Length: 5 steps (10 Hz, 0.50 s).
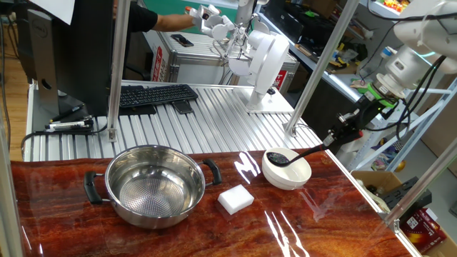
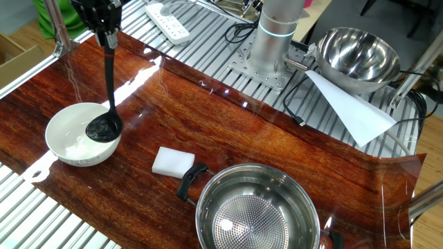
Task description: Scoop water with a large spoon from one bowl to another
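Steel pot (image 1: pixel 155 184) with two black side handles sits at the left of one fixed view on the glossy red-brown wooden tabletop (image 1: pixel 71 228), upright. Just right of it lies a white rectangular block (image 1: pixel 235 199), apart from the pot, and further right stands the round white bowl (image 1: pixel 287 171). The black ladle (image 1: pixel 296 155) has its round cup inside that bowl, and its thin handle slopes up and right to the claw (image 1: pixel 334 138), whose black jaws are clamped together on the handle's far end, well outside the bowl's rim.

The other fixed view looks from the opposite side, so the order flips: white bowl (image 2: pixel 82 134) at left, block (image 2: pixel 173 161) in the middle, pot (image 2: pixel 257 211) at lower right. Here the ladle (image 2: pixel 106 117) hangs nearly straight down from the claw (image 2: pixel 107 38) into the bowl. This view alone shows the arm's silver base (image 2: pixel 275 38), a second steel bowl (image 2: pixel 356 57) and a white sheet (image 2: pixel 353 114); only the first shows the keyboard (image 1: pixel 156 94).
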Each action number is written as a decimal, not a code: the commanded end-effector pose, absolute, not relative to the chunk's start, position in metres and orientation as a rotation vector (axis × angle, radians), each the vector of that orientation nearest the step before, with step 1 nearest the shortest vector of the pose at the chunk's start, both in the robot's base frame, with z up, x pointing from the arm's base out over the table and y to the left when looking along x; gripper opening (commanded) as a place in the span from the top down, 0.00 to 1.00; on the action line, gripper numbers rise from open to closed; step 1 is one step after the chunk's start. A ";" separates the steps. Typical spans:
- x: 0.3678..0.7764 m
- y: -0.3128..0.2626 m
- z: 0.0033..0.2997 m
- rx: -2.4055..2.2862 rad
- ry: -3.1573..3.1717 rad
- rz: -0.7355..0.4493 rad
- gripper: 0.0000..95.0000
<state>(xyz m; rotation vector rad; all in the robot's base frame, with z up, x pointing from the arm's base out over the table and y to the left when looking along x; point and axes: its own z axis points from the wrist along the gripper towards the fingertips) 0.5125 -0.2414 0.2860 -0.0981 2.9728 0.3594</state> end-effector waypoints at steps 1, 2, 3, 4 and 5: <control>0.515 -0.242 0.286 -0.083 2.976 0.400 1.00; 0.515 -0.242 0.286 -0.083 2.976 0.402 1.00; 0.514 -0.242 0.286 -0.081 2.977 0.405 1.00; 0.514 -0.242 0.286 -0.078 2.977 0.412 1.00; 0.514 -0.242 0.286 -0.073 2.978 0.420 1.00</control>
